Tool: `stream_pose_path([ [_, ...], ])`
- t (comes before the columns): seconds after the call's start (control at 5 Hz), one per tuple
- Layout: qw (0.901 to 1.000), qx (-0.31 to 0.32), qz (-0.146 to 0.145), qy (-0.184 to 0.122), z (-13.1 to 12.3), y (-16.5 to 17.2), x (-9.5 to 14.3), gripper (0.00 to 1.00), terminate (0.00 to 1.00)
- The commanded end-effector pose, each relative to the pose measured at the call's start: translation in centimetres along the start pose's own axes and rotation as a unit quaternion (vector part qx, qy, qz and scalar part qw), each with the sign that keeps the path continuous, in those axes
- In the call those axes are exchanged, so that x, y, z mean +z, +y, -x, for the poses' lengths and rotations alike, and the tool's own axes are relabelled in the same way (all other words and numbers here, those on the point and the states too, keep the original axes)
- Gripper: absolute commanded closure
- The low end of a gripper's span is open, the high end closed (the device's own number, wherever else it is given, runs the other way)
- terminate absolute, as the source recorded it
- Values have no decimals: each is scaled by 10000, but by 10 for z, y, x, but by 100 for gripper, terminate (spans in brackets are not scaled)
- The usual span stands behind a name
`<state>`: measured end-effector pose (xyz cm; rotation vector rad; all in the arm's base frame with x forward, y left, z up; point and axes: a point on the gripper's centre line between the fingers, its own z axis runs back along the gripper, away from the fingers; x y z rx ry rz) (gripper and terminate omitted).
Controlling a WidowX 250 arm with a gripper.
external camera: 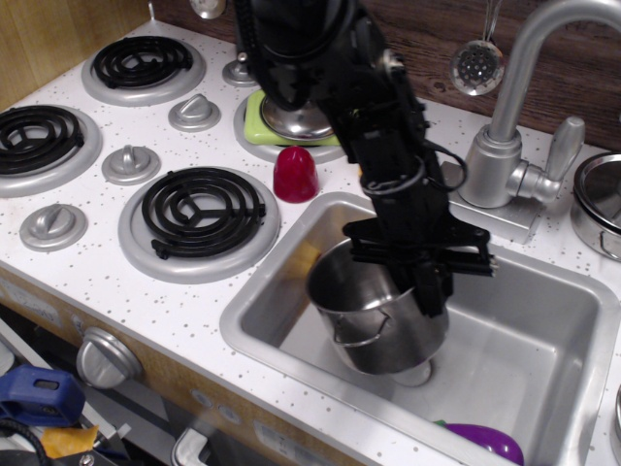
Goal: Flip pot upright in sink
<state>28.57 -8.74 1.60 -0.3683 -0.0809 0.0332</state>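
Observation:
The shiny steel pot (374, 316) is in the grey sink (543, 340) with its mouth facing up, tilted slightly to the left. A thin wire loop handle shows on its front side. My black gripper (433, 288) reaches down from above and is shut on the pot's right rim, with one finger inside the wall and one outside. I cannot tell whether the pot's base rests on the sink floor or hangs just above it. The arm hides the pot's far rim.
A purple eggplant (490, 443) lies at the sink's front right corner. The faucet (505, 146) stands behind the sink. A red cup (296, 175) and a green plate with a steel lid (291, 121) sit to the left rear. Coil burners (199, 209) are left. Another steel pot (597, 199) is at the right edge.

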Motion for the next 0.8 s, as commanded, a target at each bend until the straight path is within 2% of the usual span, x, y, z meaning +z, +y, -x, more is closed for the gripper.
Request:
stream_pose_path([
  [0.0, 9959, -296, 116, -845, -3, -2, 8, 0, 0],
  [0.4, 9959, -296, 116, -845, -3, -2, 8, 0, 0],
  [0.6, 9959, -296, 116, -845, -3, -2, 8, 0, 100],
])
